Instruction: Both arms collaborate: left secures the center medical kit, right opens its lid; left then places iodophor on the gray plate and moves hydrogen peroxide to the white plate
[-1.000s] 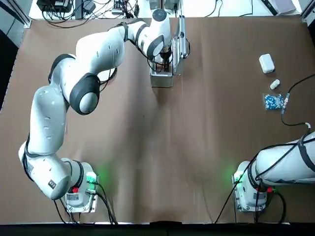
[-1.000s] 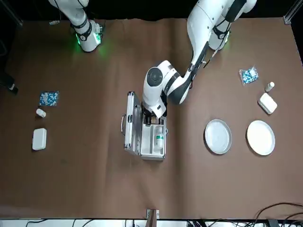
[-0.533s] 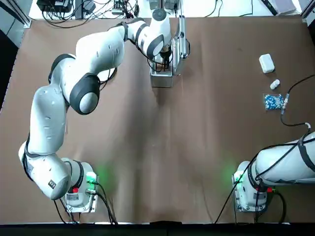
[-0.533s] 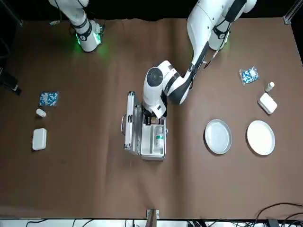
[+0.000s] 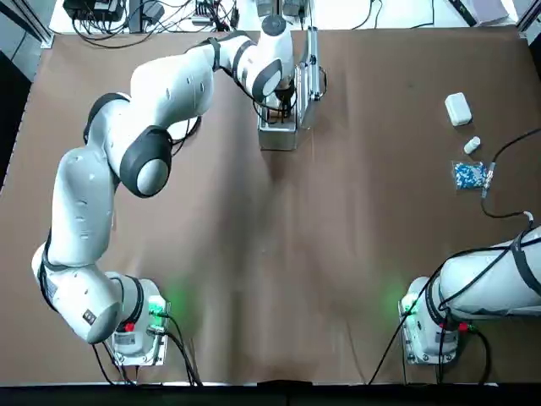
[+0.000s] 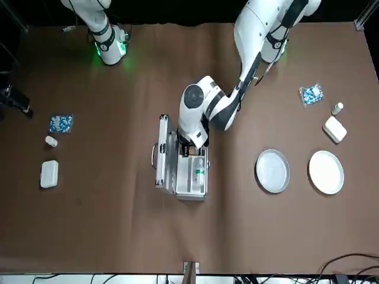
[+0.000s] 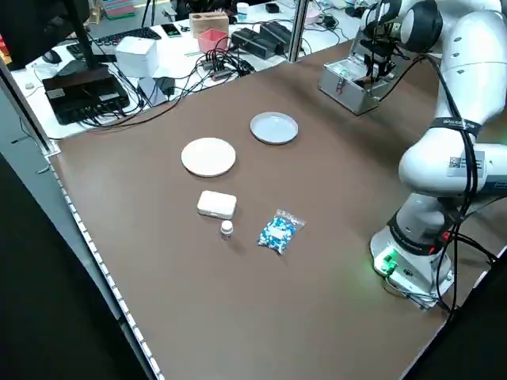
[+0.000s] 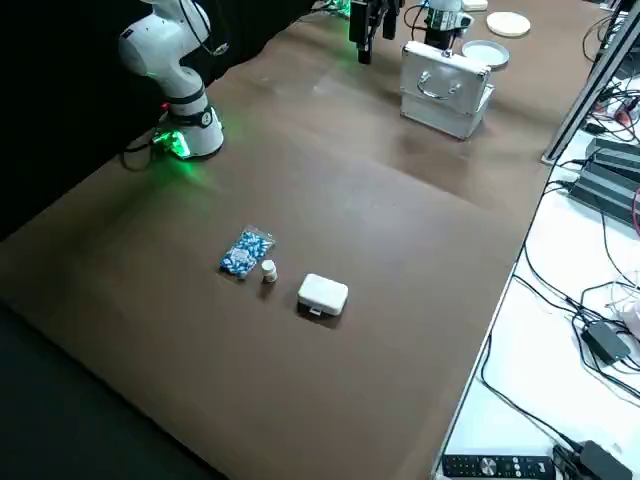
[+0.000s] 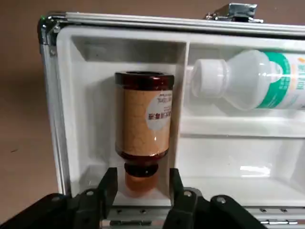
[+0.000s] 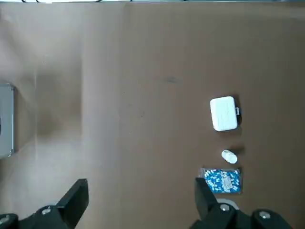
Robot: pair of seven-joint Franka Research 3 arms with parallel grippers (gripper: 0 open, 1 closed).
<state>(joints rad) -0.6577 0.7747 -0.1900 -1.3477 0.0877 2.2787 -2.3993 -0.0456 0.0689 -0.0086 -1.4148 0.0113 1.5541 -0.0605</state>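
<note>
Little moved since earlier frame: left pincer point(image 9: 139, 183) stayed at open case point(image 6: 185, 171). Fingers narrow, straddling cap end of iodophor point(image 9: 142, 121), not visibly gripping. Bottle lies flat, long axis in line with pincer, cap toward it. Peroxide point(image 9: 252, 78) in adjacent compartment. Lid point(image 6: 162, 151) upright. Count: two bottles, two plates: gray point(image 6: 272, 171), white point(image 6: 326, 172). Right pincer point(image 10: 138, 200) wide, over bare bench.

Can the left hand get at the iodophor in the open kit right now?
Probably yes. The lid stands open, and the left hand is already down in the kit, fingers open either side of the iodophor's cap end. The cap end shows between them.
</note>
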